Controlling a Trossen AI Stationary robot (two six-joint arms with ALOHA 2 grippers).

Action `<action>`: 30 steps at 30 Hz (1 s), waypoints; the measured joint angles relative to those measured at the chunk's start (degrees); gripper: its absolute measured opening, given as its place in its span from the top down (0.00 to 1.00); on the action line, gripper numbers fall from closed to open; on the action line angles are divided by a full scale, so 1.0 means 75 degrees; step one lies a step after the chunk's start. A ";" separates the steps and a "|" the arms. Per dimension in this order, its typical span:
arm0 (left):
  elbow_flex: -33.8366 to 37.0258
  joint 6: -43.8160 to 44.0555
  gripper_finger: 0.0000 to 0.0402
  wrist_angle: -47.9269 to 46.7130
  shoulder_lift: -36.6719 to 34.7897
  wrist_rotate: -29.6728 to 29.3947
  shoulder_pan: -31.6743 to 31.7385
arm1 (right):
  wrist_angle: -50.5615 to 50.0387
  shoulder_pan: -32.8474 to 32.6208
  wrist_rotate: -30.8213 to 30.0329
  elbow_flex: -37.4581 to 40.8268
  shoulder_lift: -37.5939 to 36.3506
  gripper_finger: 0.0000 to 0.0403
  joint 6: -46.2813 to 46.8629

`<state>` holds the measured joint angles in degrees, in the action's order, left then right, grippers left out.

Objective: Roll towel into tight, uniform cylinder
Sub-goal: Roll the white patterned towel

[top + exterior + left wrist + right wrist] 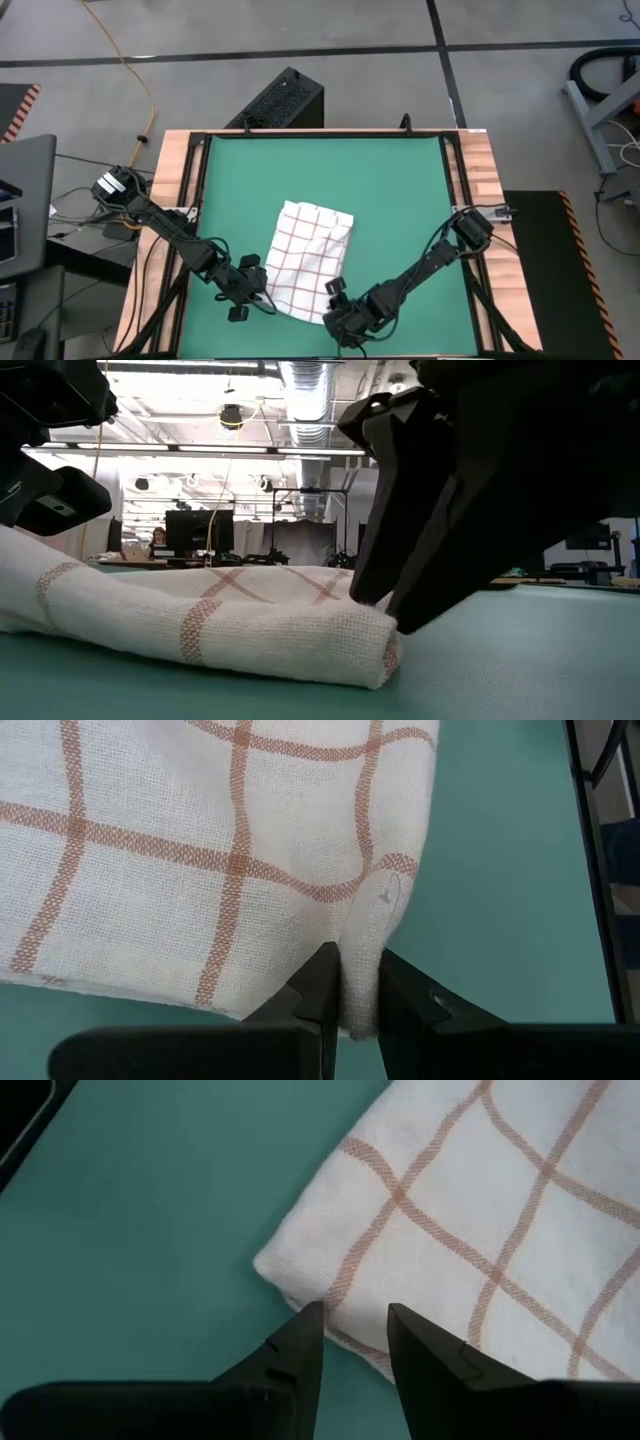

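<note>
The towel (312, 258), white with a red-brown grid, lies partly folded on the green mat (400, 190), slanting from the middle toward the near edge. Its near edge is a thick rolled fold (250, 630) resting on the mat. My left gripper (360, 982) is at the towel's near left corner, shut on it. My right gripper (355, 1330) hangs at the towel's near right corner (300, 1270). Its fingers are open, one on each side of the folded edge. My left gripper pinches a narrow bunched fold at the towel's corner (362, 945) between its two fingers, slanting down from the table's near left side. The rest of the towel lies spread on the mat beyond the fingers, slack. My right gripper's fingertips (305, 1330) stand at the folded edge; I cannot tell whether they touch it.
Bare green mat lies all around the towel, edged by a black frame and wooden borders (478, 170). A black box (280, 100) stands on the floor beyond the table's far edge. Desks and monitors show in the room behind.
</note>
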<state>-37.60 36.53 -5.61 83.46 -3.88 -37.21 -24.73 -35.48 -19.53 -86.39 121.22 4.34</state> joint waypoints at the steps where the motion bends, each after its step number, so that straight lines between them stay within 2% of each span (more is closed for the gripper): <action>1: 0.0000 0.0004 0.90 0.0003 0.0000 0.0000 0.0000 | 0.0002 0.0010 -0.0003 0.0000 -0.0001 0.67 -0.0025; 12: 0.0000 0.0012 0.90 0.0015 0.0000 -0.0012 0.0000 | -0.0017 0.0050 0.0008 0.0003 0.0001 0.76 -0.0048; 16: 0.0000 0.0013 0.90 0.0015 0.0000 -0.0177 0.0000 | -0.0071 0.0050 0.0031 0.0003 -0.0001 0.86 -0.0047; 20: 0.0000 0.0013 0.90 0.0017 0.0000 -0.0239 0.0001 | -0.0088 0.0110 0.0421 0.0004 -0.0001 0.97 -0.0043; 30: 0.0000 -0.0016 0.90 0.0030 0.0000 -0.0405 0.0003 | -0.1187 0.0097 0.0418 -0.0855 -0.0007 0.99 0.0026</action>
<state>-37.60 36.40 -5.38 83.46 -6.92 -37.19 -33.63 -34.75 -16.40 -92.80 121.16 4.54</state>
